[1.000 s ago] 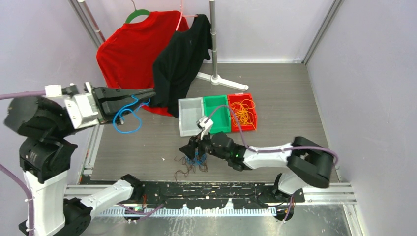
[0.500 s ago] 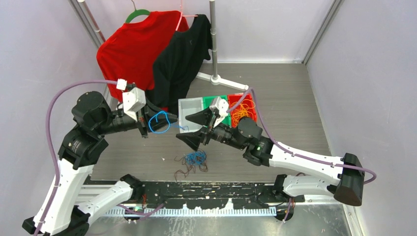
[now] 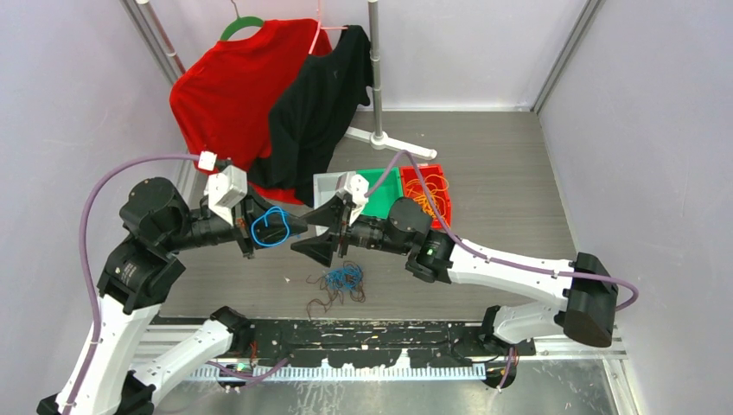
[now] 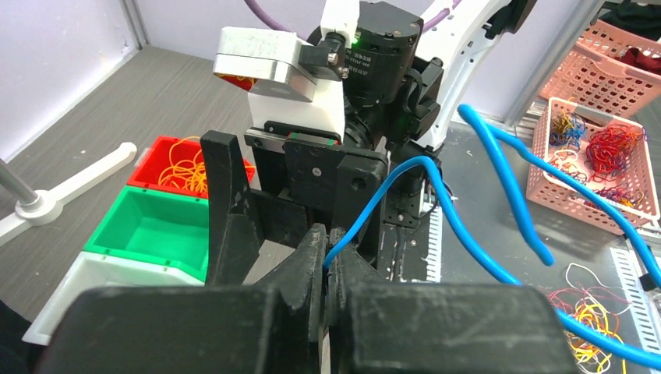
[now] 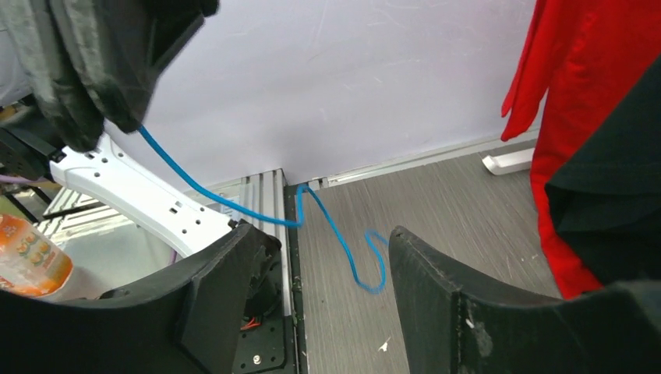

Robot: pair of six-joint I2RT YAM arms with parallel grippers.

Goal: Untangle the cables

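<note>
While the left gripper [image 3: 298, 226] clamps the light, floppy blue cable [image 4: 508, 183], the right gripper [image 3: 313, 232], jaws apart, should probably grasp the loop just beside.

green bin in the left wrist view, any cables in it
No, the green bin shows only its bare floor; the yellow-orange cables lie in the red bin beside it.
</note>
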